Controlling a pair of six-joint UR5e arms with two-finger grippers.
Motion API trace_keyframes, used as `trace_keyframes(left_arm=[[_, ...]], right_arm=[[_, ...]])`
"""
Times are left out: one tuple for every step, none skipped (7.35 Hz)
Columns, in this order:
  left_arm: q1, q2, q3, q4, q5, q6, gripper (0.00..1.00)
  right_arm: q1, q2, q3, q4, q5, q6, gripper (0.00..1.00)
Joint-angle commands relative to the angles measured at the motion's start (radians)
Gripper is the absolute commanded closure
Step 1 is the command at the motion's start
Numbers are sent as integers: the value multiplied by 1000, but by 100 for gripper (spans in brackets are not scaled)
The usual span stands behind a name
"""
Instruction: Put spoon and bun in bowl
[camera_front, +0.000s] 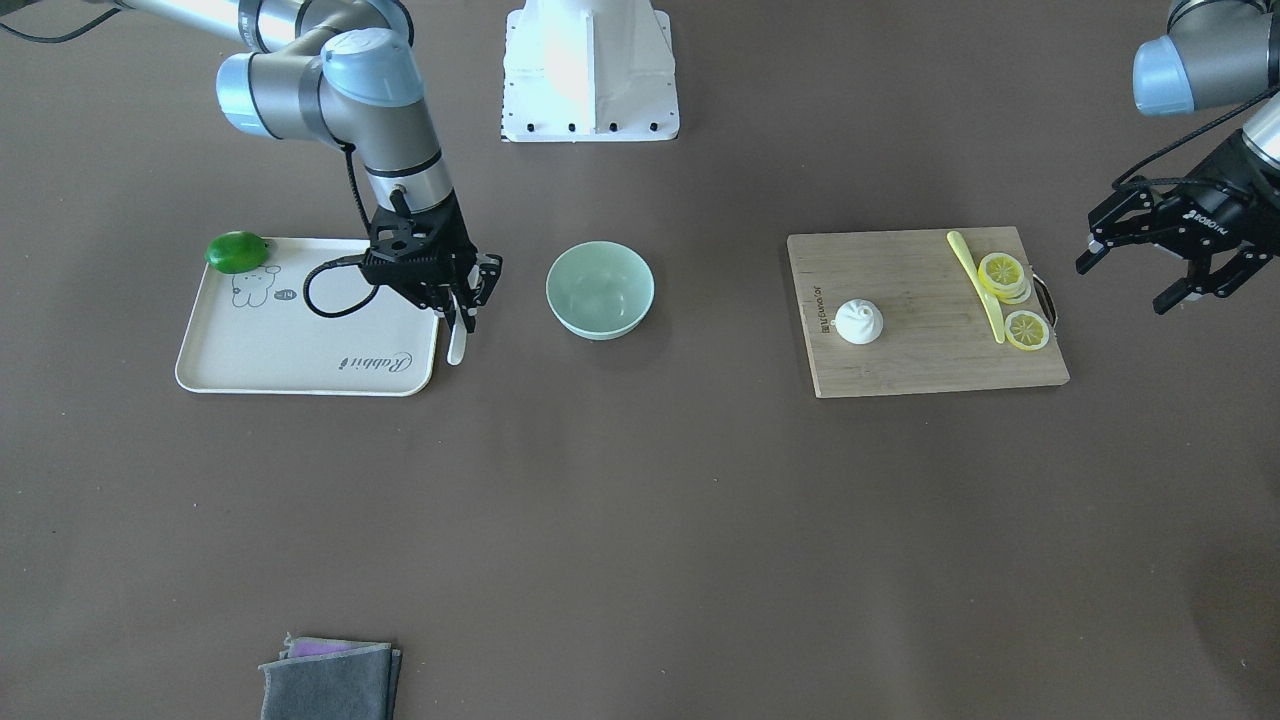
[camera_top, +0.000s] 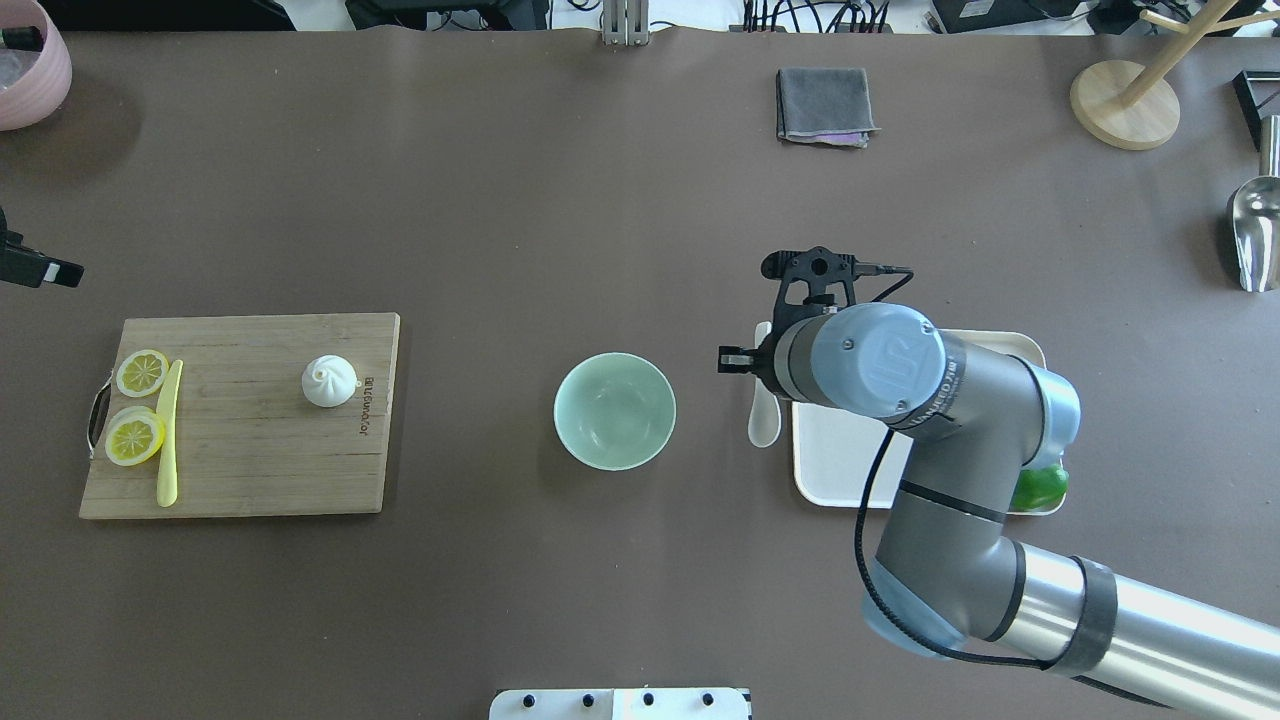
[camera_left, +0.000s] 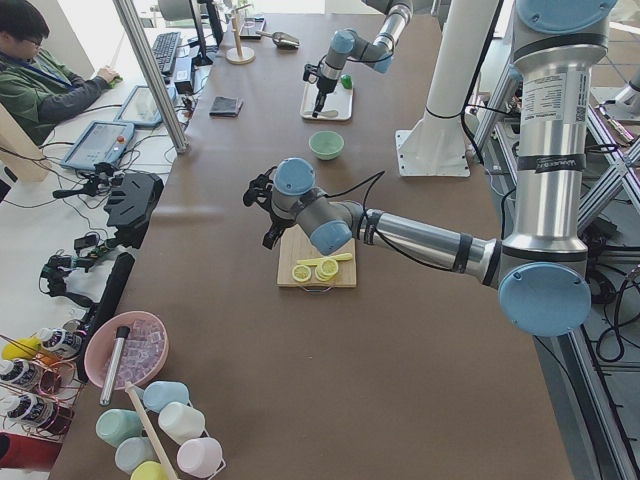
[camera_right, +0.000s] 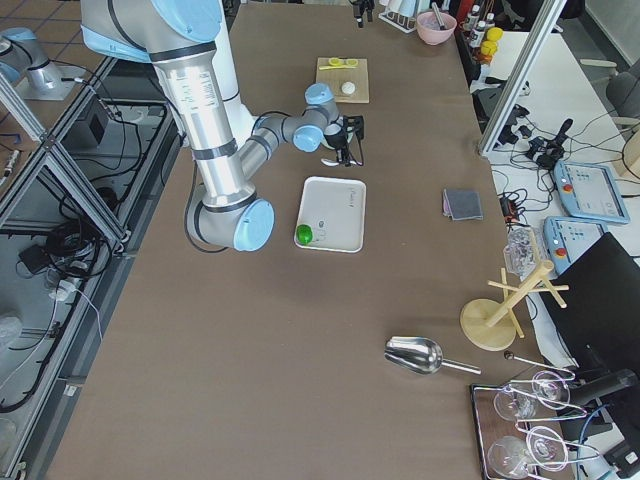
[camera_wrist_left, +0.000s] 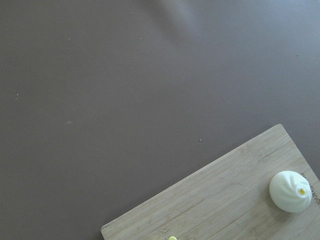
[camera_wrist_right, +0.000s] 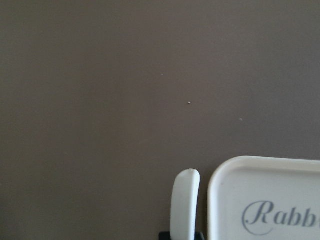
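Observation:
The white spoon (camera_front: 457, 342) hangs in my right gripper (camera_front: 462, 318), just off the tray's edge on the bowl side; its scoop (camera_top: 764, 420) points toward the robot. The right gripper is shut on the spoon's handle (camera_wrist_right: 185, 205). The mint-green bowl (camera_front: 600, 290) stands empty at the table's middle (camera_top: 614, 410), a short way from the spoon. The white pleated bun (camera_front: 859, 321) sits on the wooden cutting board (camera_front: 900, 365) and shows in the left wrist view (camera_wrist_left: 289, 191). My left gripper (camera_front: 1130, 283) is open and empty, raised beyond the board's outer end.
A cream tray (camera_front: 300, 360) holds a green lime (camera_front: 237, 252). A pale yellow knife (camera_front: 975, 280) and lemon slices (camera_front: 1003, 272) lie on the board. A folded grey cloth (camera_front: 330, 680) lies at the table edge opposite the robot's base. The robot's white base (camera_front: 590, 70) stands behind the bowl.

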Motion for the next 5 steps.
trace_keyframes(left_arm=[[10,-2,5,0,0,0,1],[12,-5,11,0,0,0,1],[12,-8,16,-2,0,0,1],[12,-10,19,-2,0,0,1],[12,-11,19,-2,0,0,1]], right_arm=[[-75,174,-38,-141,-123,311,100],[-95,202,-61,-141,-177,380,100],[-116,213,-85,-140,-228,428,100],[-138,214,-95,-140,-283,436,100],[-147,216,-95,-140,-300,438,100]])
